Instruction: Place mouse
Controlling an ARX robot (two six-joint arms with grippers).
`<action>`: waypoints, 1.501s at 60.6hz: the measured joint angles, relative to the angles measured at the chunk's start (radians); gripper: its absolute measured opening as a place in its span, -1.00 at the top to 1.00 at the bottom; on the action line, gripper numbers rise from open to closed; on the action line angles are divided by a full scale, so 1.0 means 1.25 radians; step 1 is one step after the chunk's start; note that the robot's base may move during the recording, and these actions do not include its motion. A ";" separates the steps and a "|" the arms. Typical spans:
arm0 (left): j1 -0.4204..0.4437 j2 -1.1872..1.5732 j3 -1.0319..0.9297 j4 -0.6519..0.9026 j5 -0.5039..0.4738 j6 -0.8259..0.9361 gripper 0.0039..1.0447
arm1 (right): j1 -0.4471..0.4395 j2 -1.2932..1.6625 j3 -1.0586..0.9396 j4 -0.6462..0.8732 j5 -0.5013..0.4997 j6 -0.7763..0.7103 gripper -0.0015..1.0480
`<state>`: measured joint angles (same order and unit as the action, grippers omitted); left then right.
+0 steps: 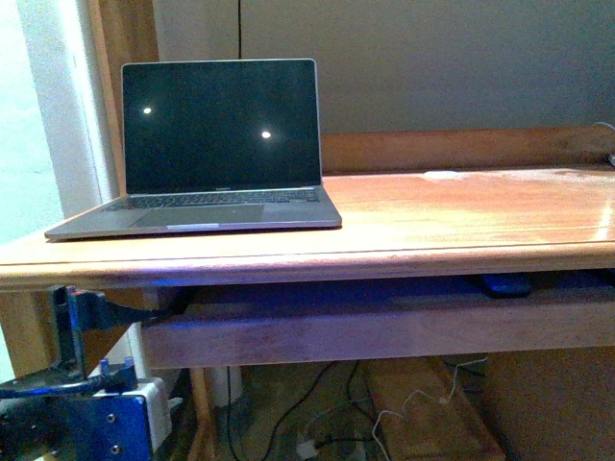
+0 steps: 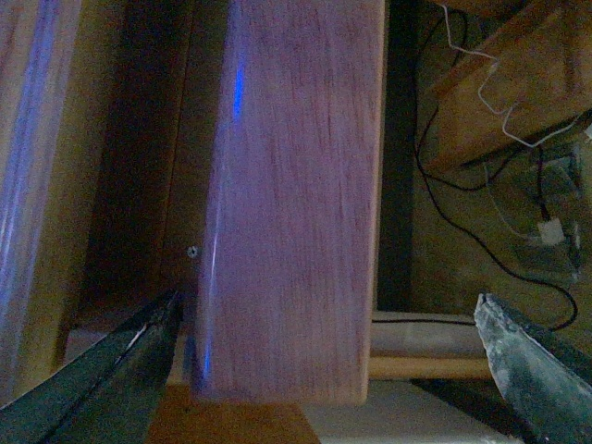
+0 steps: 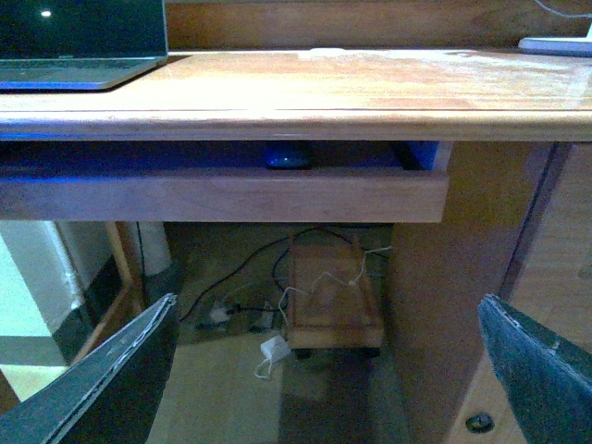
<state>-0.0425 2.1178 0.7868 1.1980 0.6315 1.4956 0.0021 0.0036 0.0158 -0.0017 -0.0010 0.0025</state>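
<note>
While your left claw (image 2: 328, 301) and right claw (image 3: 328, 303) both gape wide, holding nothing, the mouse (image 3: 288, 154) sits on the pull-out tray (image 3: 222, 194) beneath the tabletop (image 3: 370, 92).

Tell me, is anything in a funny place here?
Yes. The small dark rounded mouse sits tucked on the low wooden shelf under the wooden desktop, not up beside the open grey laptop. That looks odd, since a mouse usually lies next to the laptop. Nothing looks spilled or broken.
</note>
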 joint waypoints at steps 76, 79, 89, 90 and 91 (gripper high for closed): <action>-0.105 -0.662 -0.173 -0.653 0.112 -0.981 -0.86 | 0.000 0.000 0.000 0.000 0.000 0.000 -0.86; -0.105 -0.739 -0.173 -0.647 0.098 -1.118 -0.86 | 0.000 0.000 0.000 0.000 0.000 0.000 -0.86; -0.087 -0.956 -0.184 -0.709 0.024 -1.432 -0.86 | 0.000 0.000 0.000 0.000 0.000 0.000 -0.86; -0.089 -0.970 -0.186 -0.717 0.002 -1.431 -0.84 | 0.000 0.000 0.000 0.000 0.000 0.000 -0.86; -0.100 -1.003 -0.195 -0.735 -0.087 -1.429 -0.79 | 0.000 0.000 0.000 0.000 0.000 0.000 -0.86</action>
<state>-0.1673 0.8639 0.5426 0.2798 0.5228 -0.2909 0.0021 0.0036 0.0158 -0.0017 -0.0006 0.0025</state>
